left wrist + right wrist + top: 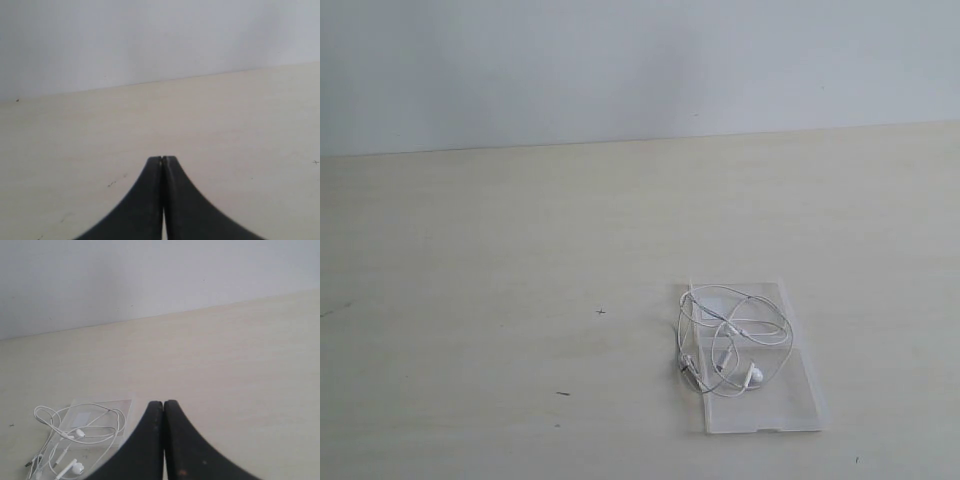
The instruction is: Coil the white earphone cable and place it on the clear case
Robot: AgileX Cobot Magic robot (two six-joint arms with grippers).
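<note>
White earphone cable (730,338) (75,432) is seen loosely coiled and lying on the clear case (785,405) (127,412), near-right part of the table (520,250). The case is laid open and flat, with its two halves far and near. Most loops are kept within the case outline; a small part is spilled over its left edge onto the table. Two earbuds are seen in the tangle. A white square sticker (82,418) is seen in one half. Right gripper (163,402) is closed, nothing gripped, apart from case and cable. Left gripper (163,159) is closed too, empty, over bare table. Pale wall (620,60) is seen behind the far edge.
</note>
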